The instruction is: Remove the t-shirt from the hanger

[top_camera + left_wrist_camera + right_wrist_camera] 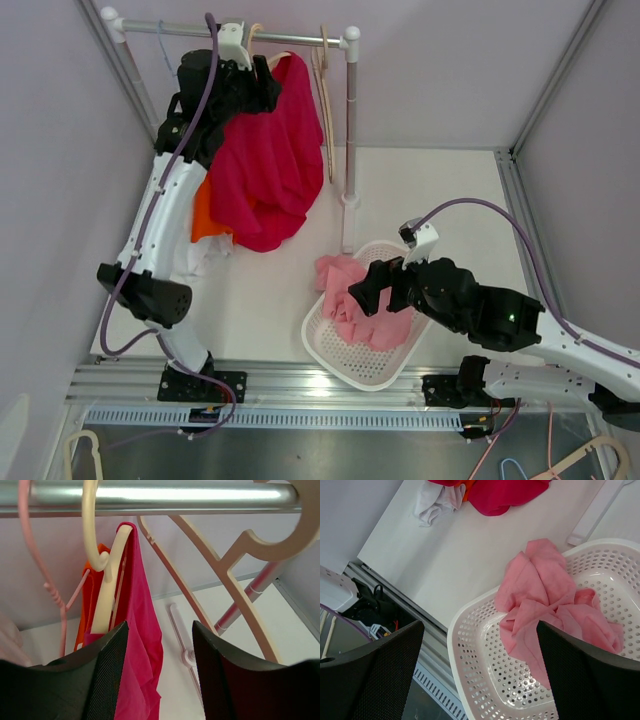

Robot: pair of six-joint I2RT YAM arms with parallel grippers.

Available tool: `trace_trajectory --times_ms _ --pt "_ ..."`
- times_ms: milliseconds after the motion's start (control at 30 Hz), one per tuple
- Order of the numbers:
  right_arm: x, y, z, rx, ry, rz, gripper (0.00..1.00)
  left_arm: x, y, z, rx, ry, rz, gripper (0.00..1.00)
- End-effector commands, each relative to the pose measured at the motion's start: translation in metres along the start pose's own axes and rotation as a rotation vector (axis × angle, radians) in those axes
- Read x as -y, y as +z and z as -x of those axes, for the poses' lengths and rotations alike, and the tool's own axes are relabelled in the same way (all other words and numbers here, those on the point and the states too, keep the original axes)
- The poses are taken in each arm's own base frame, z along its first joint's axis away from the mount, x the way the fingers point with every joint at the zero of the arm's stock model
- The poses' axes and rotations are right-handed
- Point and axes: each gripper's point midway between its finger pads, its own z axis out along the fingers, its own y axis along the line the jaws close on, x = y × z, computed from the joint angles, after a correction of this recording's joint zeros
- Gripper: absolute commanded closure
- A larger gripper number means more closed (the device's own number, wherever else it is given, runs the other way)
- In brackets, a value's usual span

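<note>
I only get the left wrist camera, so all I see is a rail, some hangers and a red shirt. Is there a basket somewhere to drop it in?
Observer: Yes, a white basket sits near the front edge of the table.
Operator: Is anything in it?
Observer: A pink cloth, partly draped over the rim.
Operator: Where's my other arm?
Observer: The right gripper hovers above that basket, jaws wide open and holding nothing.

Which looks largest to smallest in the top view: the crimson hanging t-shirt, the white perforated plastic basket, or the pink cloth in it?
1. Crimson hanging t-shirt and white perforated plastic basket: roughly alike, and the shirt hangs nearer the camera, so unranked.
2. Pink cloth: smallest.
</note>
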Motion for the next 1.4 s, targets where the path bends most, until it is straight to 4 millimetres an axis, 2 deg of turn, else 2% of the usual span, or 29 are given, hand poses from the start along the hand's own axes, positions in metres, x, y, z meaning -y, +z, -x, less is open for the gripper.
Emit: trace_trajectory --times_ms 0,33,267,500,700,833,967,1200,1300,1333,1367 --pt "0.0 -0.009 0.012 0.042 0.008 0.004 0.01 0.007 -0.012 0.042 0.095 0.024 -0.029 0.42" --pt "0.001 -0.01 0.012 0.04 0.007 0.003 0.01 0.007 -0.012 0.05 0.12 0.026 -0.024 0.42" --pt "0.006 -0.011 0.008 0.031 -0.005 -0.012 0.0 0.001 -0.005 0.063 0.182 0.018 0.01 0.4" --pt "0.007 -0.006 0.008 0.035 -0.021 -0.026 0.01 0.001 -0.004 0.065 0.199 0.015 0.009 0.39" --pt "0.006 -0.004 0.008 0.031 -0.035 -0.024 0.0 -0.01 0.005 0.058 0.186 0.021 0.066 0.39" --pt "0.004 -0.005 0.014 0.047 -0.04 -0.019 0.01 -0.023 0.009 0.061 0.209 0.022 0.128 0.37" --pt "0.003 -0.006 0.017 0.049 -0.051 -0.013 0.01 -0.023 0.021 0.065 0.232 0.04 0.12 0.35" --pt "0.002 -0.008 0.021 0.06 -0.057 -0.003 0.01 -0.024 0.051 0.054 0.223 0.048 0.103 0.33" --pt "0.003 -0.009 0.021 0.062 -0.067 -0.004 0.01 -0.027 0.057 0.054 0.241 0.052 0.112 0.39" --pt "0.004 -0.009 0.022 0.065 -0.065 -0.007 0.0 -0.03 0.059 0.054 0.245 0.051 0.124 0.44" --pt "0.004 -0.009 0.022 0.065 -0.066 -0.008 0.01 -0.032 0.059 0.056 0.255 0.041 0.135 0.59"
